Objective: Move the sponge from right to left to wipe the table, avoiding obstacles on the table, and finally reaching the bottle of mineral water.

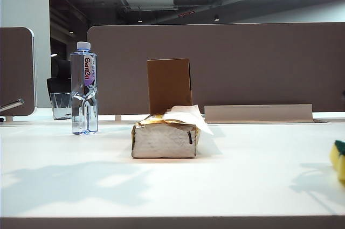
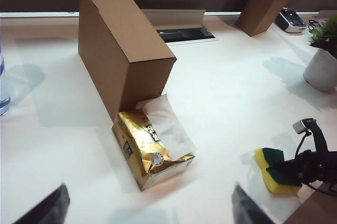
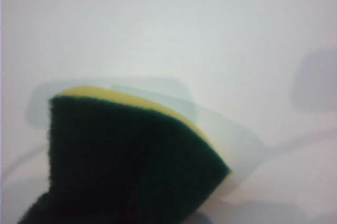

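1. Your exterior view is the only one showing the whole bottle of mineral water [image 1: 84, 88], upright at the far left of the desk [image 1: 248, 175]. The cardboard box [image 1: 169, 85] stands behind the tissue pack [image 1: 165, 138] at centre. Only a sliver of the sponge [image 1: 339, 159] enters at the right edge.
2. Your left wrist view alone shows the box's slanted length, the pack touching its near end, and the right gripper [image 2: 295, 171] closed on the sponge [image 2: 274, 170], well apart from the pack.
3. The left gripper [image 2: 147, 208] hangs above the desk near the pack, jaws wide apart and holding nothing; you see only its two dark fingertips [image 2: 47, 208].
4. In the right wrist view the sponge [image 3: 131, 155] takes up the lower left of the frame, green face toward the camera, yellow foam behind.
5. Its long axis appears to run outward from the jaws, free end toward the pack; the blur makes this uncertain.
6. The sponge sits between the right jaws.
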You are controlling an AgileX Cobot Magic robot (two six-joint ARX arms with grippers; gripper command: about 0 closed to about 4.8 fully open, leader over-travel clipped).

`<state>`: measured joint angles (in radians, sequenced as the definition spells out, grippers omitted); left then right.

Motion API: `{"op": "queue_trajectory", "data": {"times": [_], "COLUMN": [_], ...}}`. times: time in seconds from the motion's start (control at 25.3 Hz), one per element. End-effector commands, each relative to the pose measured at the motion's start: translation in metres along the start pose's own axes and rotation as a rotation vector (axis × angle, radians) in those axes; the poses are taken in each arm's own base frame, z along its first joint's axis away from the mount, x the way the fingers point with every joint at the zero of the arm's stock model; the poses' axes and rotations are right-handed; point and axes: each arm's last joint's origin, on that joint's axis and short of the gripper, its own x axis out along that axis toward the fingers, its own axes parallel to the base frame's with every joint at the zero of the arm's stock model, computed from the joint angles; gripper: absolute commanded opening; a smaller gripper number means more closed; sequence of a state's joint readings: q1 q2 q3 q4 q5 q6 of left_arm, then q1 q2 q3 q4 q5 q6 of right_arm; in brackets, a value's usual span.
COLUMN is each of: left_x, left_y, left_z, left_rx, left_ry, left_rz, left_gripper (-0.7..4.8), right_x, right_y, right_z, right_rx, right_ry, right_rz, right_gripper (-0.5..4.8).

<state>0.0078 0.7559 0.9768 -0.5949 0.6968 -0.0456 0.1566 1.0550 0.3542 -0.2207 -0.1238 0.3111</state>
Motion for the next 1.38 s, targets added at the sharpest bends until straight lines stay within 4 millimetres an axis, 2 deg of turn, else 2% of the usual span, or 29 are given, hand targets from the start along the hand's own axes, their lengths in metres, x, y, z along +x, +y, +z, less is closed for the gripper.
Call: {"op": "queue_trajectory", "data": {"times": [0.04,0.59,0.87,1.03,1.18,1.38], "left_x": [-0.001,-0.003,-0.006,-0.008,-0.012,-0.014], "left_y": [-0.002,-0.003,-0.006,-0.007,-0.010,-0.012], "left_z": [0.003,0.003,0.003,0.003,0.003,0.003], "left_rx": [0.016,0.020,0.029,0.035,0.045,0.051], "left_ry": [-0.017,-0.022,-0.034,-0.040,-0.053,-0.059], "left_rz": [-0.008,-0.009,-0.009,-0.009,-0.010,-0.010], "left_gripper": [3.99,3.99,3.99,3.99,3.99,3.99], "right_x": [0.004,0.036,0.047,0.053,0.068,0.075], "right_y": [0.016,0.058,0.091,0.109,0.142,0.162], "right_z": [-0.009,-0.028,-0.045,-0.046,-0.043,-0.044], "right_rx": [-0.013,-0.039,-0.102,-0.132,-0.186,-0.213], "right_ry": [0.028,0.099,0.125,0.149,0.171,0.178], "right_rz": [0.029,0.111,0.154,0.170,0.191,0.210], "right_gripper": [-0.06,-0.06,-0.06,-0.06,-0.06,-0.06]}}
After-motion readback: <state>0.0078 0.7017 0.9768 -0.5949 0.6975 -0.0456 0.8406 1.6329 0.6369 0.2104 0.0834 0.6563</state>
